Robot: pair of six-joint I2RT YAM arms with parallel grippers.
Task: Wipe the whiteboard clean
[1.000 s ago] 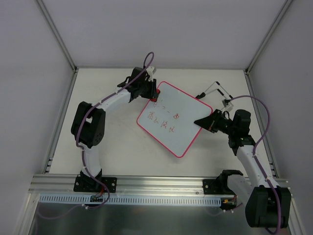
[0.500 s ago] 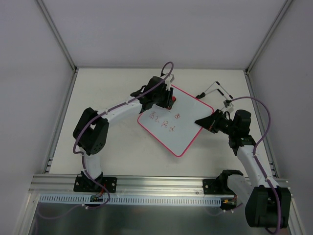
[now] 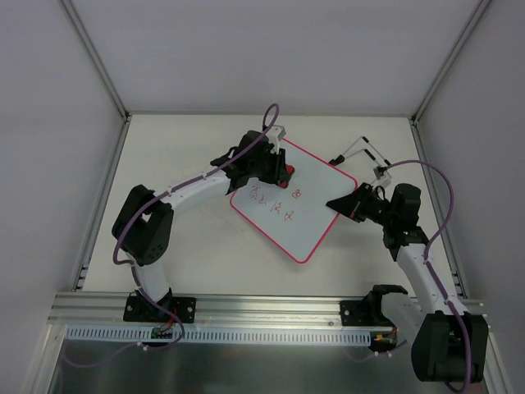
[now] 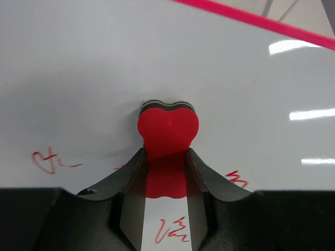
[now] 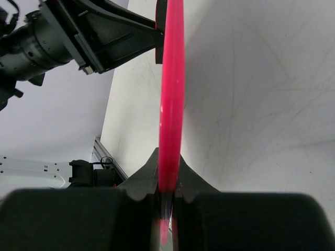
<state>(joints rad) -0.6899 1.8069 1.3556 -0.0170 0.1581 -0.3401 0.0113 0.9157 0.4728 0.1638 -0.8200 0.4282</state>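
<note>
The whiteboard (image 3: 316, 215), white with a pink frame, lies tilted in the middle of the table. Red handwriting (image 3: 277, 202) covers its left half. My left gripper (image 3: 281, 171) hovers over the board's upper-left part, shut on a red eraser (image 3: 287, 171). In the left wrist view the eraser (image 4: 167, 127) presses flat on the whiteboard (image 4: 104, 63) between my gripper's (image 4: 166, 154) jaws, with red scribbles (image 4: 172, 231) close by. My right gripper (image 3: 336, 203) is shut on the board's right edge. The right wrist view shows the pink frame (image 5: 171, 94) edge-on between that gripper's (image 5: 166, 175) jaws.
A thin black-and-white wire-like object (image 3: 365, 152) lies behind the board's right corner, close to my right arm. An aluminium rail (image 3: 246, 308) runs along the table's near edge. White walls close in the table on the left, the back and the right.
My left gripper carried the eraser from the board's top-left corner rightward along its upper part, then slightly back. Some upper red marks are gone. The right gripper has not moved.
</note>
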